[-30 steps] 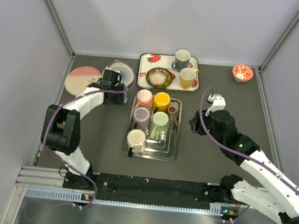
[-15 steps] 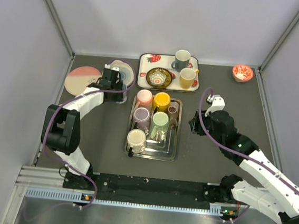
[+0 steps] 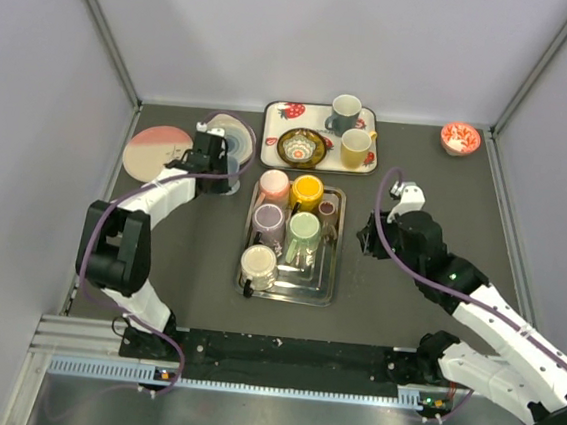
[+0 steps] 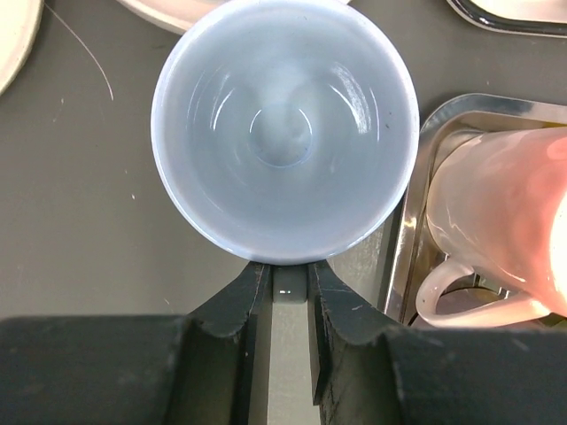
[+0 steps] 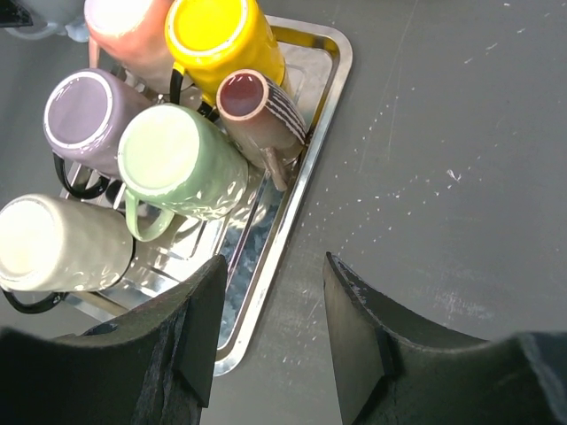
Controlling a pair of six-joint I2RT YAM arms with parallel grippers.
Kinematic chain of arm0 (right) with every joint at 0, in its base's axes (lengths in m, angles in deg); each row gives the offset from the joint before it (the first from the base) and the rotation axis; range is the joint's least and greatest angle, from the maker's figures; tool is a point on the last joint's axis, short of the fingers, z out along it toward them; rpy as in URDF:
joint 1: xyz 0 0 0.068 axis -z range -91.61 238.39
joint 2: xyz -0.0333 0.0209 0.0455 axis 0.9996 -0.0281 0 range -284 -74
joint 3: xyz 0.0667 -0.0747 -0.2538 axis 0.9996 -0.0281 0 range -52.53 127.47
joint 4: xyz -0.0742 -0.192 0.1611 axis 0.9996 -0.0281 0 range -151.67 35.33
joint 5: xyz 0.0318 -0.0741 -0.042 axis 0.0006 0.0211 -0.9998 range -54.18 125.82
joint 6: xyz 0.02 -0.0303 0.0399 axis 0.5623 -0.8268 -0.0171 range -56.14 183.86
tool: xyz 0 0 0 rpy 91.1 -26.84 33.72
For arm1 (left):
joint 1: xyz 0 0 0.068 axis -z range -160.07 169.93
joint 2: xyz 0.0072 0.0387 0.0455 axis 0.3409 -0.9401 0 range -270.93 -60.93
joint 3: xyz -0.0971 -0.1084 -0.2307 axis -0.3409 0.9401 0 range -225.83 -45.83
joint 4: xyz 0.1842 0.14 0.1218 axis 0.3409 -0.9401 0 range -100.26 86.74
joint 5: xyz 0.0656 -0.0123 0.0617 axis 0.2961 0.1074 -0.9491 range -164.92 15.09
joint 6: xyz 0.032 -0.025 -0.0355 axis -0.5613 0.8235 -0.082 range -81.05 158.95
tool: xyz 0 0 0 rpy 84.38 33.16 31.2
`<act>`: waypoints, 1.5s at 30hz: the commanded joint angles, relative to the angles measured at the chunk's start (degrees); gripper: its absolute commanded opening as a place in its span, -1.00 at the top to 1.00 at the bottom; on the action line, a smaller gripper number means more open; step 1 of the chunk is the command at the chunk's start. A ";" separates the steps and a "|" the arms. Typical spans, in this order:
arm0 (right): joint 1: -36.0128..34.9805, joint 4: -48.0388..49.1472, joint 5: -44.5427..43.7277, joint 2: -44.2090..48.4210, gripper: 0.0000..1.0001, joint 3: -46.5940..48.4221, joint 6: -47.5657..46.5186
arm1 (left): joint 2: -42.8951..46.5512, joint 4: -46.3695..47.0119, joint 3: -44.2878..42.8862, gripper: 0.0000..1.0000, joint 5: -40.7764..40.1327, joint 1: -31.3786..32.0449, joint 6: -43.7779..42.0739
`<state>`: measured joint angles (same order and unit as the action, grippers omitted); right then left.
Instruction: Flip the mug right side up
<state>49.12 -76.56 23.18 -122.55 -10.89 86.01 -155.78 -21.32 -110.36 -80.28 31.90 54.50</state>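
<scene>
Left wrist view: my left gripper (image 4: 286, 273) is clenched on the handle of the pale blue mug (image 4: 283, 133). The mug stands mouth-up on the table (image 4: 80, 204), just beside the tray (image 4: 418, 168). A sideways drag could knock it against the pink mug (image 4: 505, 204).

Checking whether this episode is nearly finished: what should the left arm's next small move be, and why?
Probably keep the left jaws shut and lift: the blue mug is still mouth up beside the metal tray, with the jaws pinched on what looks like its handle.
</scene>
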 commanded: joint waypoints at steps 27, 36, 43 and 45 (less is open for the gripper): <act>-0.55 35.05 35.84 6.10 -0.46 -8.23 28.98 | 52.13 41.42 26.99 1.00 16.53 18.44 41.11; -0.46 64.30 39.01 2.24 -0.47 -17.12 45.34 | 49.15 60.86 31.84 1.00 11.17 28.01 46.77; -0.46 64.79 36.90 1.45 -0.47 -15.29 41.76 | 46.51 60.52 30.17 1.00 11.16 32.15 45.80; -0.55 61.46 36.55 2.06 -0.46 -13.27 39.12 | 46.07 60.52 29.90 1.00 11.78 32.42 46.32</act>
<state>49.12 -16.61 60.60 -121.61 -28.57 129.05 -109.62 29.10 -77.90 -68.11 63.74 99.37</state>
